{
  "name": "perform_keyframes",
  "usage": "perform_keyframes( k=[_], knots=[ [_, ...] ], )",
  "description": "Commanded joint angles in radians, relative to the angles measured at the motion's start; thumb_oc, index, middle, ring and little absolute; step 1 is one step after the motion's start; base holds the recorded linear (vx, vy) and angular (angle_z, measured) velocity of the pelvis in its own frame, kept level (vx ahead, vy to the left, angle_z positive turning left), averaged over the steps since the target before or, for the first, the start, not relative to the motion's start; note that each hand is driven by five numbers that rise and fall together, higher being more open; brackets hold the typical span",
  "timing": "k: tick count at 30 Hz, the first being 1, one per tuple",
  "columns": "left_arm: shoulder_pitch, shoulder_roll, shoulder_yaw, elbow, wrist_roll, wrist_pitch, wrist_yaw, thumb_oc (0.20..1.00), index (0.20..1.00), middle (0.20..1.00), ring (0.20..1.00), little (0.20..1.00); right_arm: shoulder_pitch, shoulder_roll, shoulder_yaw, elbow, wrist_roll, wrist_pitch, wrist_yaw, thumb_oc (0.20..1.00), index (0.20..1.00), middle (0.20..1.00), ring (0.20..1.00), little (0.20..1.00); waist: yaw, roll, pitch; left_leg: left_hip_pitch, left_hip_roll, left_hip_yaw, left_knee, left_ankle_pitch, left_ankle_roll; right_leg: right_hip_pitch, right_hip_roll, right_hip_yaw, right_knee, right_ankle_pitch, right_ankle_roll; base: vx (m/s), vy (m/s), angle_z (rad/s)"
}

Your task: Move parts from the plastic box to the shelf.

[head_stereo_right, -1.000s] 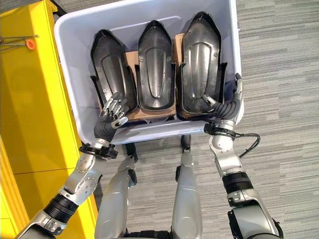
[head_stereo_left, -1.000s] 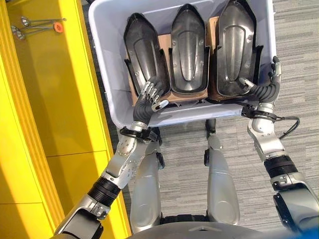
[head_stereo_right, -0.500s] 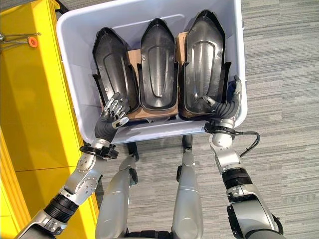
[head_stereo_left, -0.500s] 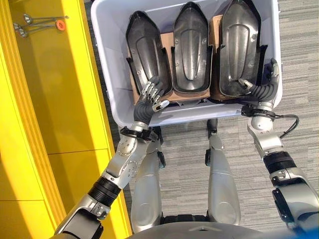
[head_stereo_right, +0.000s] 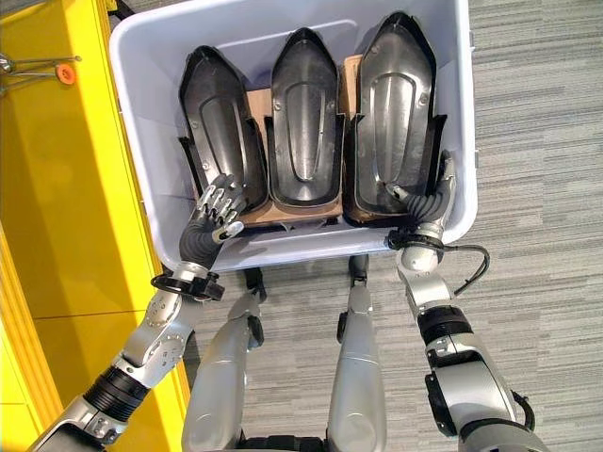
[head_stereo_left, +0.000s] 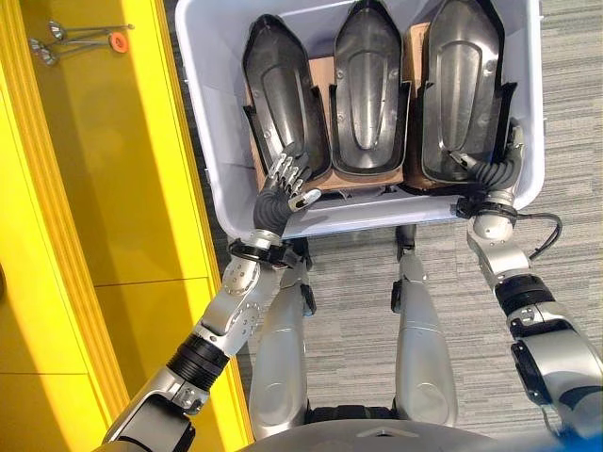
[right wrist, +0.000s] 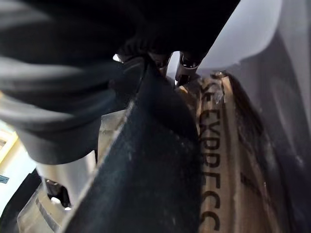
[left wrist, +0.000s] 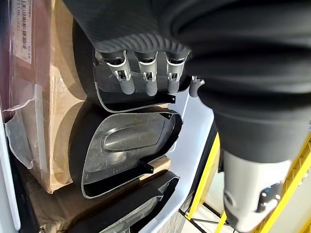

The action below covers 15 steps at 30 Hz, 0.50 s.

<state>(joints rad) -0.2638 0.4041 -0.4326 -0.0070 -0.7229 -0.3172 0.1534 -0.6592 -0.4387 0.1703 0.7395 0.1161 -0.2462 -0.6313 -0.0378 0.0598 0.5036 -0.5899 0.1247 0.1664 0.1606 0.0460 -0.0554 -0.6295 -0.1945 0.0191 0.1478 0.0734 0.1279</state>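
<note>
While reaching into the plastic box (head_stereo_left: 212, 141), left hand (head_stereo_left: 287, 179) at the near end of the leftmost part (head_stereo_left: 281, 94), fingers (left wrist: 148, 80) fairly straight and laid against its dark rim, nothing yet pinched. Right hand (head_stereo_left: 492, 171) tucked at the near right corner of the box, against the rightmost part (head_stereo_left: 466, 89); thumb over the inner face, fingers down between part and box wall, so cannot tell whether clamped or loose. Middle part (head_stereo_left: 369, 89) between the two hands, untouched. All three parts lying hollow side up, wedged side by side with cardboard (head_stereo_right: 283, 209) beneath and behind. Yellow shelf (head_stereo_left: 85, 235) just beside the left arm, nothing delivered there yet. Risks, as judged: tight packing likely to drag a neighbour up with any lift; smooth, curved shells apt to slip from a shallow edge hold; left elbow close enough to the shelf post to catch on the swing across.
</note>
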Motion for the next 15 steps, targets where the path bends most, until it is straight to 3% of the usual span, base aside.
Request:
perform_keyframes(
  k=[1,6,7,8,15],
  knots=[
    [-0.002,0.0,-0.028,-0.056,0.001,-0.044,-0.023,1.0,1.0,1.0,1.0,1.0,-0.027,-0.065,0.008,0.039,0.064,-0.013,0.002,1.0,1.0,1.0,1.0,1.0,0.013,0.024,-0.049,-0.006,0.065,-0.096,0.076,-0.039,-0.062,-0.051,-0.02,0.026,0.113,0.005,0.031,0.0,0.0,0.0],
    [-0.007,0.004,-0.044,-0.058,-0.013,-0.039,-0.034,1.0,1.0,1.0,1.0,1.0,-0.135,-0.081,0.076,0.169,0.118,0.004,0.063,1.0,1.0,1.0,1.0,1.0,0.024,0.025,-0.041,-0.001,0.065,-0.093,0.071,-0.035,-0.062,-0.05,-0.018,0.026,0.114,0.006,0.03,0.0,0.0,0.0],
    [-0.008,0.005,-0.045,-0.057,-0.013,-0.036,-0.036,1.0,1.0,1.0,1.0,1.0,-0.15,-0.082,0.088,0.19,0.129,0.007,0.078,0.329,0.329,0.329,0.329,0.329,0.026,0.025,-0.04,-0.002,0.064,-0.093,0.071,-0.034,-0.063,-0.05,-0.018,0.025,0.115,0.006,0.029,0.0,0.0,0.0],
    [-0.008,0.005,-0.045,-0.056,-0.014,-0.035,-0.038,1.0,1.0,1.0,1.0,1.0,-0.163,-0.08,0.101,0.205,0.143,0.009,0.097,0.2,0.2,0.2,0.2,0.2,0.027,0.024,-0.039,-0.001,0.064,-0.094,0.071,-0.034,-0.063,-0.049,-0.018,0.025,0.115,0.007,0.029,0.0,0.0,0.0],
    [0.002,0.004,-0.033,-0.053,-0.018,-0.035,-0.049,1.0,1.0,1.0,1.0,1.0,-0.146,-0.085,0.132,0.16,0.2,-0.01,0.155,0.2,0.2,0.2,0.2,0.2,0.02,0.006,-0.041,0.012,0.066,-0.095,0.067,-0.033,-0.065,-0.034,-0.015,0.017,0.115,0.005,0.027,0.0,0.0,0.0]
  ],
)
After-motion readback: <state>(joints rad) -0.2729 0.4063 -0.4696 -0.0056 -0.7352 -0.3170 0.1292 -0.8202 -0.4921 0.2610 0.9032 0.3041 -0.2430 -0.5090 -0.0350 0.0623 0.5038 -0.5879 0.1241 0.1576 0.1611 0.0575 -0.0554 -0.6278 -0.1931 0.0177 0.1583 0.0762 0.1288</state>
